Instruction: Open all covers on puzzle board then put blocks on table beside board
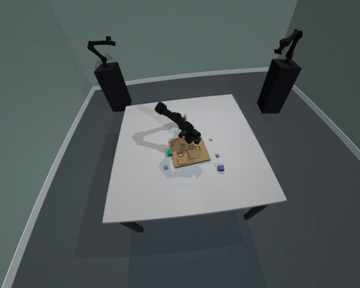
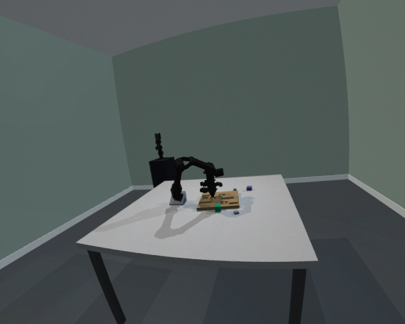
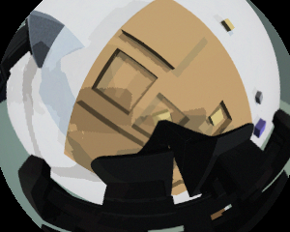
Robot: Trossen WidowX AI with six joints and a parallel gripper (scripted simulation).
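Note:
The tan puzzle board point(image 1: 205, 156) point(image 2: 231, 204) point(image 3: 174, 33) lies mid-table. My gripper point(image 1: 189, 142) point(image 2: 213, 195) point(image 3: 162, 124) is shut and empty, pointing down with its tips low over the board's far part. In the wrist view a square cover point(image 3: 125, 77) lies left of the fingers, and a yellowish block point(image 3: 218, 115) sits in a well on the right. A green block point(image 1: 169, 152) point(image 2: 217, 208) lies right against the board's left edge. A purple block point(image 1: 221, 167) point(image 2: 248, 187) point(image 3: 261, 127), two small grey blocks point(image 1: 217, 155) point(image 1: 165, 167) and a small yellow block point(image 1: 210, 139) point(image 3: 228, 23) lie on the table.
The white table point(image 1: 189, 192) point(image 2: 230, 240) carries the arm's base point(image 2: 177, 199) behind the board. Two black pedestals point(image 1: 111, 85) point(image 1: 278, 85) with camera arms stand on the floor beyond the table's far corners.

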